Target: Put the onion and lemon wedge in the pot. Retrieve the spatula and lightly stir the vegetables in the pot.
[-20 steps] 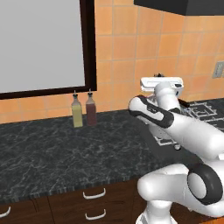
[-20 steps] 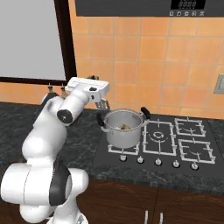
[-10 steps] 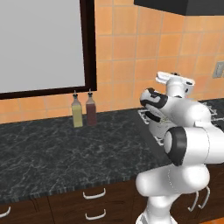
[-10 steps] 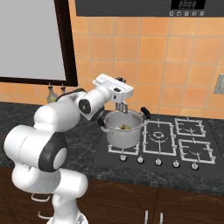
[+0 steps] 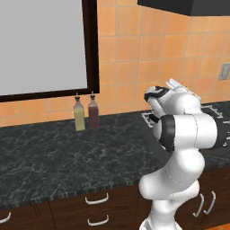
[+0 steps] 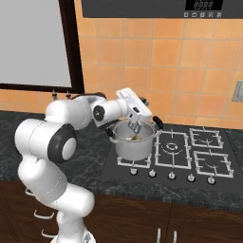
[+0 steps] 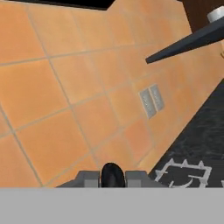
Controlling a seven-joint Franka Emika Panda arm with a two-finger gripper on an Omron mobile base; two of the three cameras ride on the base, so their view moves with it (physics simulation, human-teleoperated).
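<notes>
Slanting down into pot [image 6: 135, 148], spatula [image 6: 135, 129] clamped between fingers [image 7: 89, 178]

- pot [image 6: 134, 145], right base view: far rim and part of the opening covered by the gripper [image 6: 135, 127]; a small tan patch inside, too small to tell whether onion or lemon wedge.
- whether the closed fingers hold anything: cannot tell; in the hand view a dark rounded shape sits between the tips, unidentifiable.
- left base view: stove [image 5: 150, 120] almost wholly behind the arm; a corner shows.
- two bottles [image 6: 61, 96], right base view: mostly behind the arm's shoulder, caps showing.
- wall outlet [image 6: 238, 90], right base view: cut off by the right edge.
- hand view: stove grate cropped at the bottom.
</notes>
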